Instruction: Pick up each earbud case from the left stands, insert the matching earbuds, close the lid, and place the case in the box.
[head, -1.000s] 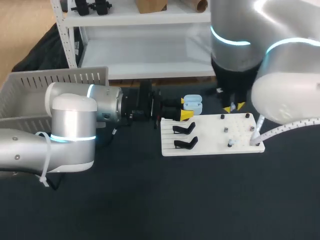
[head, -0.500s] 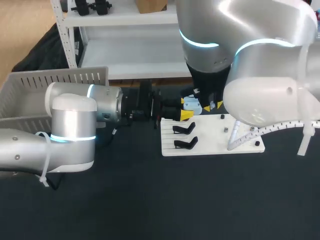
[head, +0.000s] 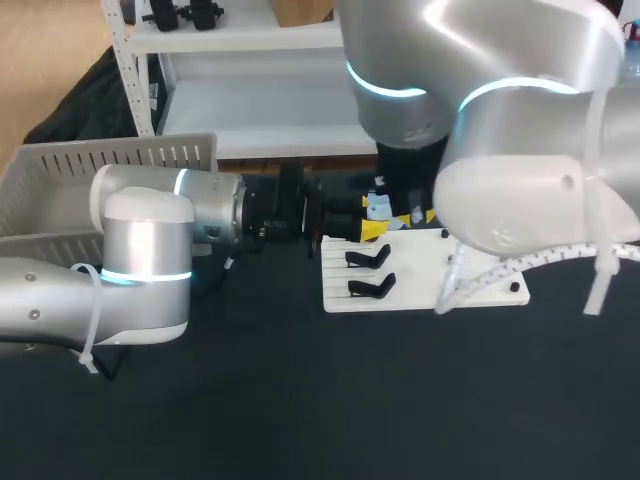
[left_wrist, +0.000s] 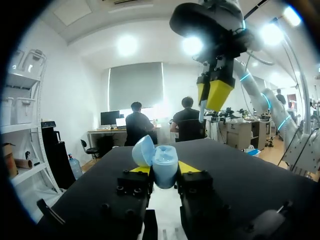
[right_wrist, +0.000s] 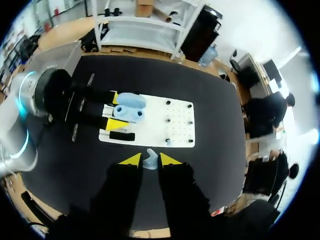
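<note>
A light blue earbud case (head: 379, 206) with its lid open sits upright between the yellow tips of my left gripper (head: 374, 224), which is shut on it just behind the white board (head: 420, 285). From the left wrist, the case (left_wrist: 165, 164) fills the gap between the fingers of the left gripper (left_wrist: 164, 171), and my right gripper (left_wrist: 215, 95) hangs above and just beyond it. My right gripper (right_wrist: 146, 160) is shut on a small pale blue earbud (right_wrist: 150, 159), high above the case (right_wrist: 129, 103). In the head view my right gripper (head: 419, 216) is just right of the case.
Two black stands (head: 369, 258) (head: 372, 287) are on the board's left half, with small pegs (head: 514, 288) on its right. A grey slatted box (head: 60, 170) stands at the far left. My bulky right arm (head: 500, 130) hides the back right of the table.
My right arm has swung left from over the board's right side to just beside the held case. The left arm and the case have stayed still.
</note>
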